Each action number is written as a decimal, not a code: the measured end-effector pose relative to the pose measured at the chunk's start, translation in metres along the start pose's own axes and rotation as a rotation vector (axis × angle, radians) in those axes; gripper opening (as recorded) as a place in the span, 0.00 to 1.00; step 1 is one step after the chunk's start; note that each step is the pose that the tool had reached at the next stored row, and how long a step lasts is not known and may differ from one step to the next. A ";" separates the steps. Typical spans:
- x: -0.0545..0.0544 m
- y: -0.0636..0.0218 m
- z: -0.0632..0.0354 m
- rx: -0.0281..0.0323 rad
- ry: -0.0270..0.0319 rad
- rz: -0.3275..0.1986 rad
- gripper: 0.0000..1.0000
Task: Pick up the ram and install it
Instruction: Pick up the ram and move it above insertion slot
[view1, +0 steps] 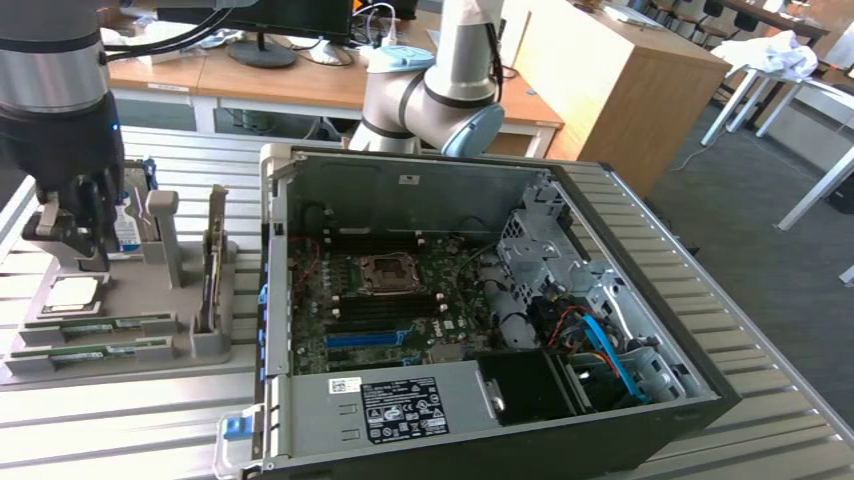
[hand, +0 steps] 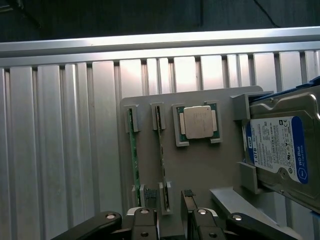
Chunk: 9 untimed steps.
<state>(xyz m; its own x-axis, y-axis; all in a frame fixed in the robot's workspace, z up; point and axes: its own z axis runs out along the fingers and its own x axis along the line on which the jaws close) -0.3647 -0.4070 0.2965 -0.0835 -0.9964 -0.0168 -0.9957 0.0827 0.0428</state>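
My gripper (hand: 171, 220) hangs over the grey holder (hand: 200, 170), jaws partly spread, gripping nothing; the ram (hand: 161, 150) stands on edge in its slot beneath, presumably so fingers can straddle it; the computer case (view1: 400, 195) lies open alongside.

Silver-grey arm (view1: 461, 60) w/ blue joint caps (view1: 470, 135), black gripper (hand: 170, 210) (silver screws (hand: 144, 211)).

I see an open black tower computer case (view1: 601, 445) lying on its side across the middle and right of the exterior view, its green motherboard (view1: 387, 310) exposed. At that view's left, a grey plastic holder tray (view1: 120, 371) sits on the ribbed silver metal table (view1: 120, 430). The tray carries a square silver processor chip (view1: 74, 291) and a silver hard drive with a blue label (hand: 280, 150), which stands on edge between grey posts.
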 end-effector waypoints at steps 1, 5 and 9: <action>0.000 0.0000 0.0006 0.0000 0.0001 0.000 0.33; 0.000 -0.0001 0.0030 -0.0001 0.0000 0.000 0.33; 0.000 -0.0002 0.0054 -0.0001 0.0000 0.000 0.33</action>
<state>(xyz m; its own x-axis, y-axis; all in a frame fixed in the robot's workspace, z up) -0.3647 -0.4070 0.2911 -0.0835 -0.9964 -0.0168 -0.9957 0.0827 0.0429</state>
